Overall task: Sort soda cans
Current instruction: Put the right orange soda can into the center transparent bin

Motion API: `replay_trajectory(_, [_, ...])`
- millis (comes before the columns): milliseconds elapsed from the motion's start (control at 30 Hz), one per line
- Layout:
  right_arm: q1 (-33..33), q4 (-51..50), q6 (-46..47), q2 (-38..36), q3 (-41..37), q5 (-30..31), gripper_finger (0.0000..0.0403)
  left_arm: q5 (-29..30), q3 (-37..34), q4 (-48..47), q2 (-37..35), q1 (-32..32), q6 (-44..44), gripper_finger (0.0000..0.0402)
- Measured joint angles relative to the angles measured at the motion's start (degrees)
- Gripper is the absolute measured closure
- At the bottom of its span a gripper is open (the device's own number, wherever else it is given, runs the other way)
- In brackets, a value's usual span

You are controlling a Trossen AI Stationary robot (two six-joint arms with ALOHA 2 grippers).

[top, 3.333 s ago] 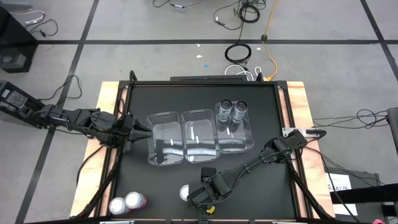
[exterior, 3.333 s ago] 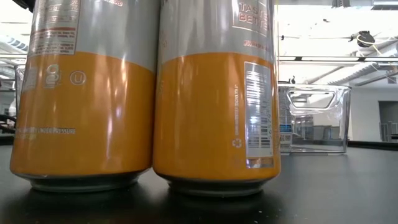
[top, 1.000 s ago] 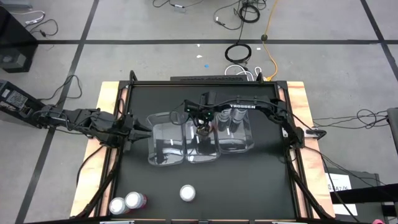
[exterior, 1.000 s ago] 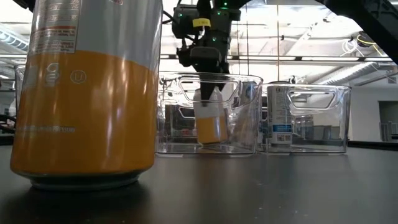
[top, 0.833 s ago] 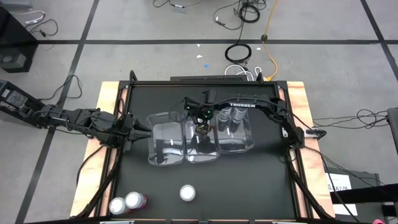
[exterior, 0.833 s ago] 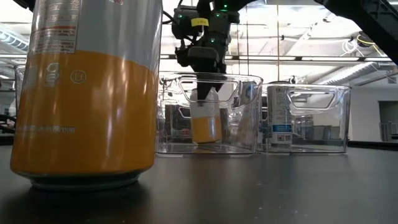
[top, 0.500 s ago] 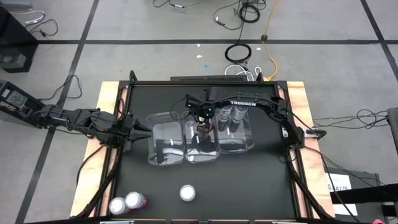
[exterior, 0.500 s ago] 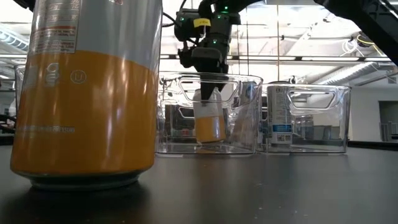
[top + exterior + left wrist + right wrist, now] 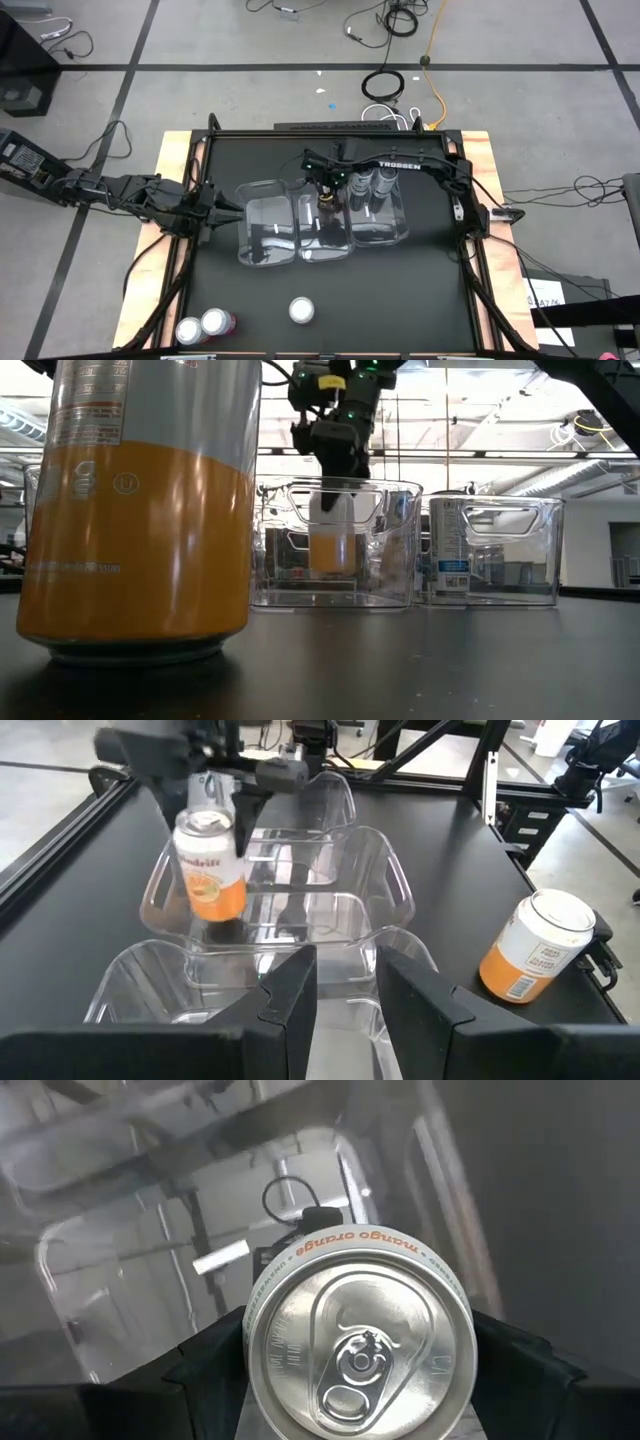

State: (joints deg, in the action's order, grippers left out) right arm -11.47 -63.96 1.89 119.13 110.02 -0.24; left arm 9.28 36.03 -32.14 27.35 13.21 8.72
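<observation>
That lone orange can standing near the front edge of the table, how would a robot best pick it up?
Probably from straight above, pinching the upper body just under the silver top. The orange can stands upright with open table around it, so its round sides are free. The right pincer holds the other orange can that way over the middle bin.

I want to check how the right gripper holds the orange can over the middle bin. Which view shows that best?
The left wrist view: the right gripper clamps the orange can near its top, inside the middle bin. The low view shows it side-on through the bin wall. The right wrist view shows only the lid. In the high view the arm mostly hides it.
</observation>
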Motion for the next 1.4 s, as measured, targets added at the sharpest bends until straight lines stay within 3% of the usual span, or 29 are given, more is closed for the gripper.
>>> replay_trajectory(167, [0.31, 8.27, 2.64, -6.27, -10.45, -1.61, 0.0114, 0.0, 0.0, -0.02, 0.0, -0.02, 1.48, 0.0285])
replay_trajectory(300, [-0.09, 10.93, 3.21, -10.38, -14.32, -1.27, 0.0114, 0.01, 0.0, 0.0, -0.02, 0.0, 1.45, 0.0285])
replay_trajectory(1000, [-2.44, 11.1, 0.19, -5.82, -14.3, -1.23, 0.0111, 1.09, 0.02, 0.13, -0.02, -0.02, 1.48, 0.0285])
replay_trajectory(1400, [-2.31, 11.38, 0.57, -5.66, -14.27, -1.28, 0.0059, 1.09, 0.02, 0.02, -0.01, -0.02, 1.48, 0.0285])
